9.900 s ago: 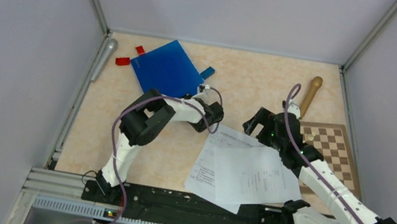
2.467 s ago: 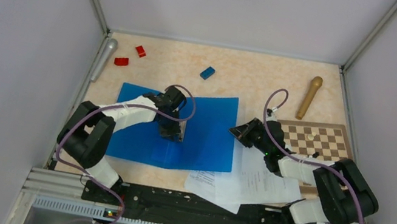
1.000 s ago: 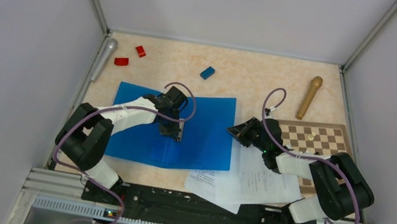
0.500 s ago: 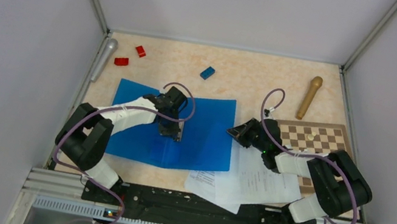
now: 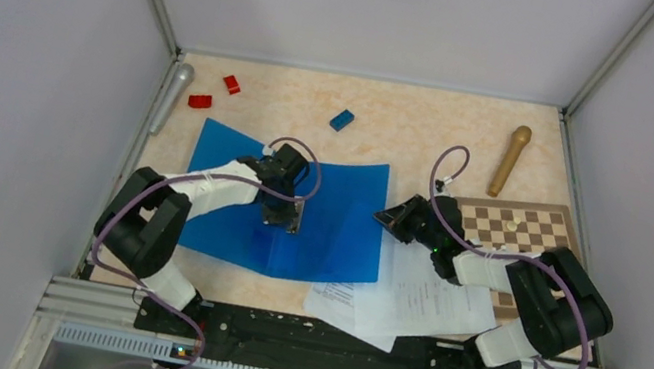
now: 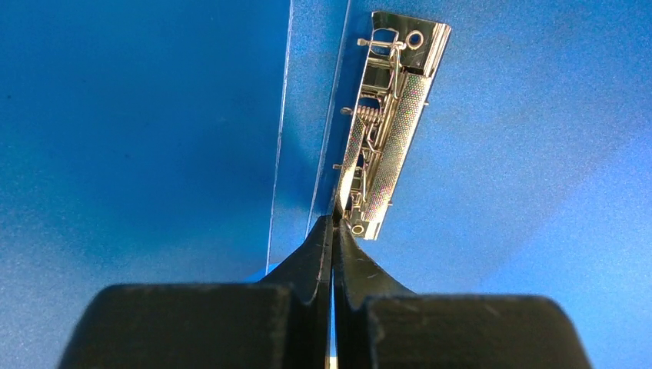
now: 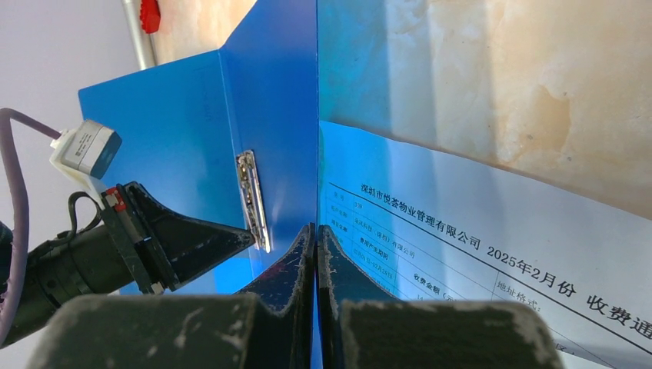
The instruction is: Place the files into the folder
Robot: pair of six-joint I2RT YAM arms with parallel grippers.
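A thin bright-blue plastic folder [image 5: 337,222] lies spread open, inside face up, on the mottled beige counter [image 5: 416,119], a little left of the middle. It is not quite flat, because the left leaf tilts up from the spine.

The left tool [image 5: 282,217] comes down on the middle of the folder. Its black fingers are pressed together with only a hairline slit between them. Their tips touch the near end of the shiny metal clip [image 6: 388,123], which is fixed just beside the spine. I cannot tell whether any thin part of the clip is nipped between them.

The right tool [image 5: 388,218] is just as narrow. The folder's right-hand edge runs straight into the seam between its fingers, with blue showing in the slit, so it is pinching that edge.

The white printed paper sheets [image 5: 425,298] lie loosely fanned on the counter outside the folder. They are near the front and run partly under the folder's right leaf, with the right arm reaching over them.

Behind that arm sits a brown-and-cream wooden chessboard [image 5: 539,227]. Farther back is a rounded wooden handle [image 5: 510,161]. A small blue block [image 5: 341,120] lies beyond the folder, and two small red blocks [image 5: 200,101] lie at the far left. A silver metal cylinder [image 5: 171,96] lies along the left wall.
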